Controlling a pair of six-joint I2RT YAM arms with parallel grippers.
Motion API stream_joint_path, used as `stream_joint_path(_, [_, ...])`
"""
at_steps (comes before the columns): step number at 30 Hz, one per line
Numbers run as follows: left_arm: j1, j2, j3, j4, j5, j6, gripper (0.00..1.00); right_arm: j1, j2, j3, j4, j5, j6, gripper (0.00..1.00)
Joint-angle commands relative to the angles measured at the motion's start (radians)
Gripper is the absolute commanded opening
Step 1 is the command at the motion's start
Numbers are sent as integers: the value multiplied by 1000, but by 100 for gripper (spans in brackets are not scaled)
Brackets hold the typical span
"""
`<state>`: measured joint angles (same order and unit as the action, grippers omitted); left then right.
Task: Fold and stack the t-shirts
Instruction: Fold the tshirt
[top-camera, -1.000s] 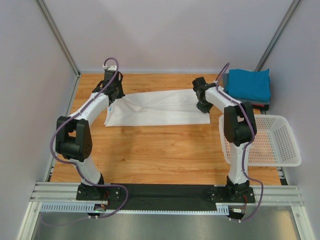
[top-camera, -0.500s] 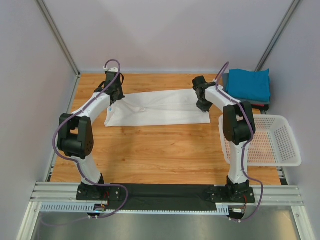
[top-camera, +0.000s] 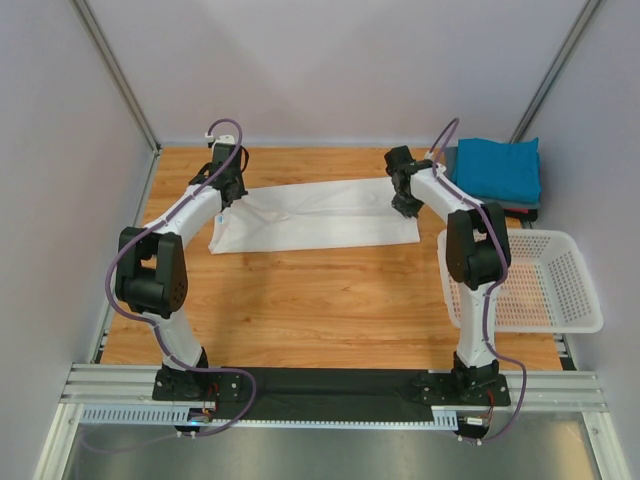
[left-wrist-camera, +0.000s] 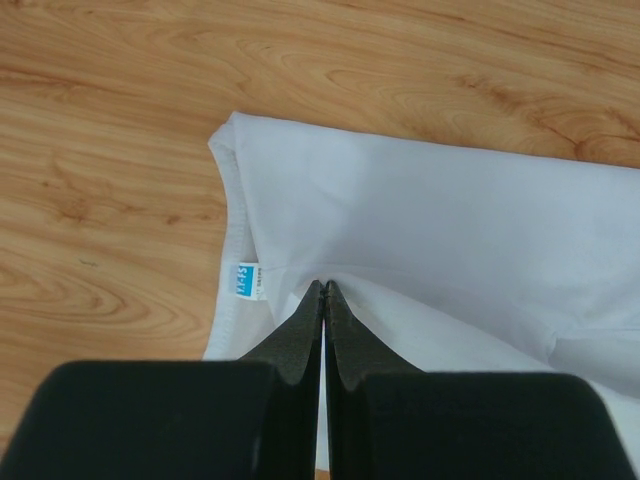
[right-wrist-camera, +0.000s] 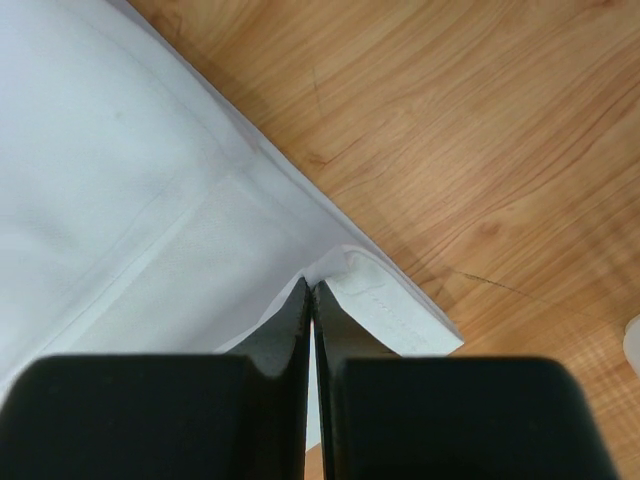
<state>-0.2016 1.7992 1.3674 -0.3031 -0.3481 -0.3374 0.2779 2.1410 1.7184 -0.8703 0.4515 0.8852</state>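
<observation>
A white t-shirt lies folded into a long strip across the far part of the wooden table. My left gripper is shut on its left end; the left wrist view shows the pinched cloth with a blue label beside the tips. My right gripper is shut on its right end, pinching the hemmed corner at the tips. A folded teal t-shirt sits on a dark grey one at the far right corner.
A white plastic mesh basket stands at the right edge of the table, beside the right arm. Grey walls enclose the table on the far and both sides. A black strip runs along the near edge.
Both grippers have barely moved, and the shirt looks almost the same. The left end's loose wrinkle is still there.
</observation>
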Motion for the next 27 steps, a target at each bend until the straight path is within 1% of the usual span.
stream_joint_path(1, [-2, -41, 18, 15, -37, -11, 0, -5, 25, 61, 21, 12, -17, 0])
stream_joint_path(7, [-2, -24, 30, 10, -28, -9, 0, -5, 49, 76, 21, 19, -19, 0])
stream_joint_path(14, [-2, 35, 85, -11, -17, -20, 0, -3, 72, 78, 14, 18, -15, 0])
stream_joint_path(20, [-2, 75, 104, -21, -23, -31, 0, -6, 92, 98, 17, 15, -23, 1])
stream_joint_path(21, [-2, 78, 107, -22, -20, -31, 0, -6, 97, 101, 19, 12, -25, 2])
stream_joint_path(22, [-2, 89, 111, -25, -17, -29, 0, -6, 97, 102, 22, 10, -28, 6])
stream_joint_path(23, [-2, 95, 120, -27, -14, -28, 1, -6, 100, 104, 22, 7, -28, 16])
stream_joint_path(24, [-2, 101, 128, -39, -11, -20, 7, -6, 99, 106, 25, 7, -31, 21])
stream_joint_path(25, [-2, 110, 143, -44, -8, -17, 22, -6, 99, 106, 25, 9, -37, 26])
stream_joint_path(26, [-2, 111, 148, -45, -5, -12, 30, -6, 96, 109, 27, 4, -41, 36])
stream_joint_path(27, [-2, 112, 151, -44, 0, -6, 39, -6, 91, 109, 30, 4, -46, 40])
